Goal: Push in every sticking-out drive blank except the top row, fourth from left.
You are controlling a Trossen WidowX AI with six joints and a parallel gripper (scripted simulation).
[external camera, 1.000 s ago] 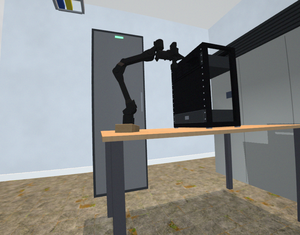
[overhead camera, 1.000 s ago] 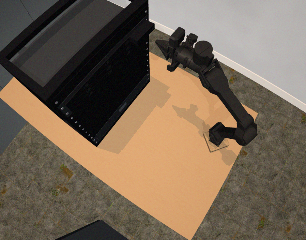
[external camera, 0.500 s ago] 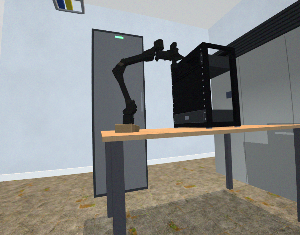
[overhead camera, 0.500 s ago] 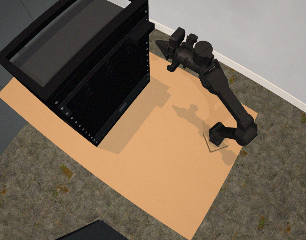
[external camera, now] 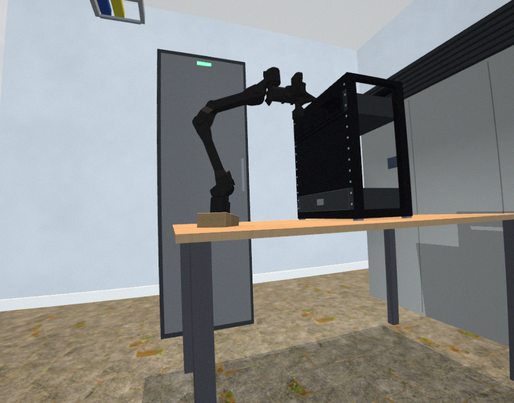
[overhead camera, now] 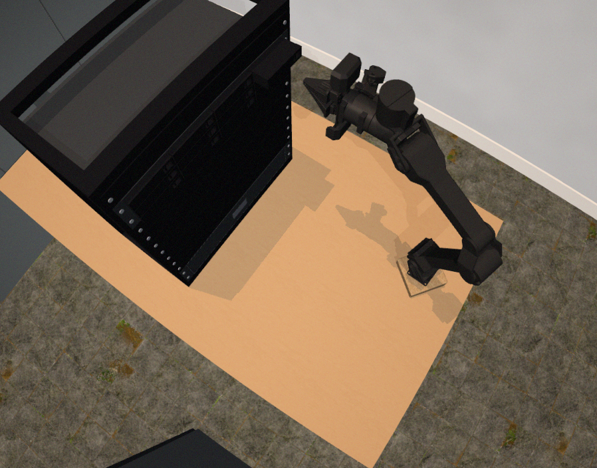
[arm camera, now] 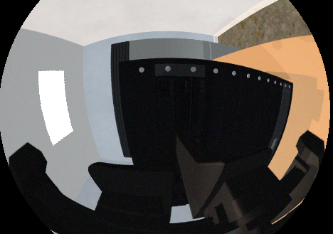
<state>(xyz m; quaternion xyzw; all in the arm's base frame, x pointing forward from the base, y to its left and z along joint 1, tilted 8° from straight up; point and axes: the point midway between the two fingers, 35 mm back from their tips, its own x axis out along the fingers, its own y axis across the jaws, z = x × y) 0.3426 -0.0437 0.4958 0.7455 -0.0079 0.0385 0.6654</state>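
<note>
My gripper (overhead camera: 314,92) is clenched on nothing, level with the top of the rack (overhead camera: 137,125) and just off its front right corner. One blank (overhead camera: 276,58) juts out there. I'd approach any protruding blank squarely and press slowly, so the rack doesn't slide.

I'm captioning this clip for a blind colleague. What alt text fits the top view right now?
From above, a black arm reaches across a tan table with its shut, empty gripper held just short of the upper right corner of a black open-topped rack. One drive blank juts out at that corner. The arm's base sits near the table's right edge.
</note>
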